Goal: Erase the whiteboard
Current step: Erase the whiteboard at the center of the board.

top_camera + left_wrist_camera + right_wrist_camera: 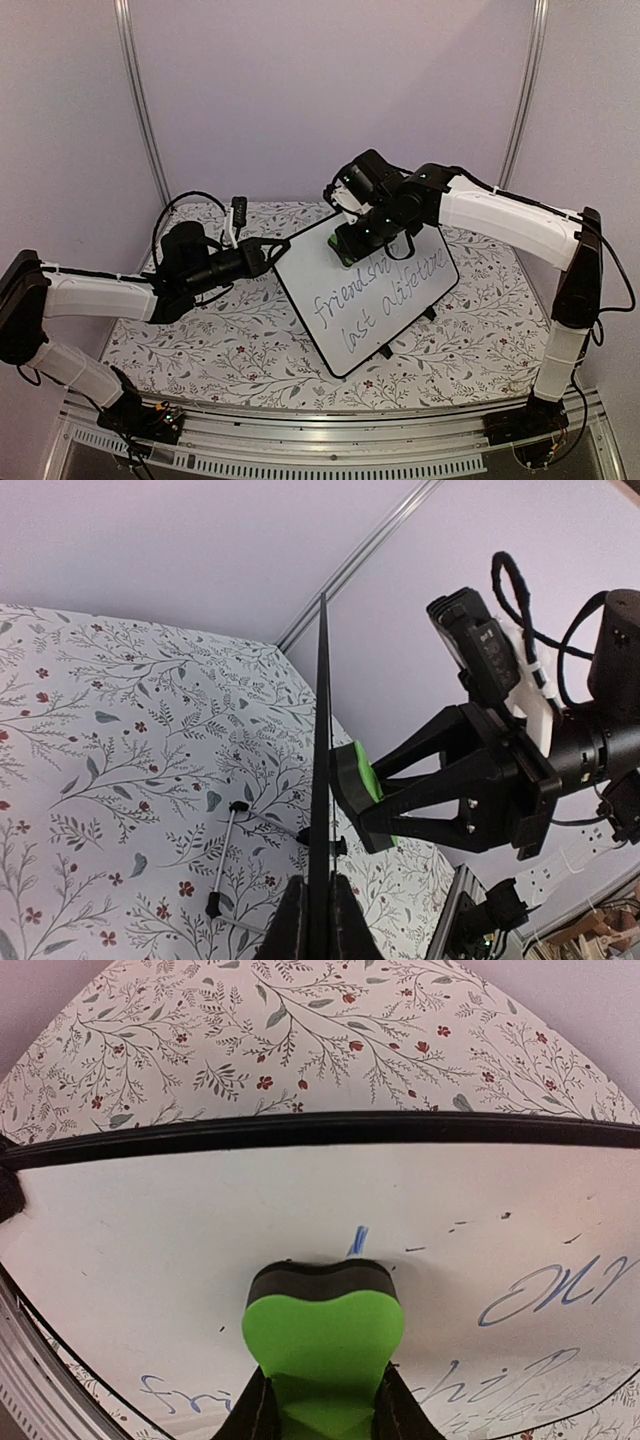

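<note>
The whiteboard (385,300) stands tilted on the flowered table, with handwritten lines of marker text across its lower half. My left gripper (276,251) is shut on the board's left rim. In the left wrist view the whiteboard (322,730) shows edge-on, clamped between my fingers (292,925). My right gripper (349,242) is shut on a green eraser (345,258) and presses its dark pad against the board's upper part. The right wrist view shows the eraser (322,1325) flat on the whiteboard (180,1220), a short blue stroke just above it and writing lower down.
A thin metal rod with black end caps (225,860) lies on the table behind the board. The small white and black object (237,216) at the left is my left wrist camera. Black clip feet (386,352) hold the board's lower edge. An aluminium rail (330,462) runs along the near edge.
</note>
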### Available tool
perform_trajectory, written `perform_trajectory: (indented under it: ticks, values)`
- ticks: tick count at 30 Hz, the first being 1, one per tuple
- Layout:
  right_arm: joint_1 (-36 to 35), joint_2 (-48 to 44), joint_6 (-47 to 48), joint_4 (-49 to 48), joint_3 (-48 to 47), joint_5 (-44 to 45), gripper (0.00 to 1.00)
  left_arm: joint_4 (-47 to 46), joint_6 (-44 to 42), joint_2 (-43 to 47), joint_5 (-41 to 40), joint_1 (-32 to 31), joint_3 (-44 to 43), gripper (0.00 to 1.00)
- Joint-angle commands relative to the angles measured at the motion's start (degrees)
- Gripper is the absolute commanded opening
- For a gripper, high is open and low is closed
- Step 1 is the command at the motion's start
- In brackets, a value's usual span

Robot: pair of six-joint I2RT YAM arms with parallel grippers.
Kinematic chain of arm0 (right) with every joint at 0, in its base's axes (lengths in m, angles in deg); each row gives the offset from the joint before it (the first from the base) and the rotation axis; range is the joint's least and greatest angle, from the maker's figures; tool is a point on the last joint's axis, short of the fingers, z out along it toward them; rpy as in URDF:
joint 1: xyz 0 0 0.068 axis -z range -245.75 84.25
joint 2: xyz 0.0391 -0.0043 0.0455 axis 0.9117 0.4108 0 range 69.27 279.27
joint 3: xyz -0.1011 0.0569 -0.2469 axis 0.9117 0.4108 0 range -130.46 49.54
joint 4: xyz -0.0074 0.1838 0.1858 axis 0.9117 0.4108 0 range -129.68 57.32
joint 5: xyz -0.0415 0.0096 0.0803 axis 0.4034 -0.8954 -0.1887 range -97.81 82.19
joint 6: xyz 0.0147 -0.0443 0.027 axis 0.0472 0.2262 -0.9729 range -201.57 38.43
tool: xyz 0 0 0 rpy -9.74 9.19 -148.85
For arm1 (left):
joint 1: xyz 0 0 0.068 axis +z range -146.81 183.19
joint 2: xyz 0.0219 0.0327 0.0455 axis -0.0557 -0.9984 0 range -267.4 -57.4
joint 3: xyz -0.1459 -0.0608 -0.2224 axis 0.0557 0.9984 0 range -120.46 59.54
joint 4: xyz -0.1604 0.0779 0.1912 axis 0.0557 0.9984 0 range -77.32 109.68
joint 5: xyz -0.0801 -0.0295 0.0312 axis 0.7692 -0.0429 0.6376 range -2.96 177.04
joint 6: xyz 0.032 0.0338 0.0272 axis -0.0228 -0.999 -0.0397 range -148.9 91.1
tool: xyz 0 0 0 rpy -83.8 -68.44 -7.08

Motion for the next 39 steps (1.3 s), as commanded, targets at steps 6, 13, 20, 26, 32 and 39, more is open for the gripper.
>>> perform_trajectory:
  ticks: [6, 13, 20, 26, 32, 39]
  values:
    - [-3.0, 1.0, -0.8, 1.0, 5.3, -1.4, 0.0, -2.8, -1.3, -0.6, 0.6, 0.3, 0.6, 0.0]
    - [-4.4, -1.8, -3.4, -1.0, 11.0, -2.2, 0.0, -3.2, -1.2, -1.0, 0.9, 0.2, 0.6, 0.0]
    - [-4.4, -0.3, -3.1, -0.5, 4.5, 2.2, 0.01, -4.1, -0.9, -1.4, 1.8, 0.3, 0.7, 0.0]
    - [-3.8, 4.0, -1.1, 0.9, -2.0, 6.2, 0.02, -4.6, -1.2, -1.0, 2.1, 0.3, 1.0, 0.0]
    - [-3.1, 3.8, -1.3, 1.6, 0.2, 5.8, 0.01, -5.1, -1.3, -0.8, 2.2, 0.3, 1.2, 0.0]
    - [-3.9, -0.5, -3.3, 2.7, 9.3, 4.5, 0.0, -5.4, -1.2, -0.8, 2.5, 0.2, 1.4, 0.0]
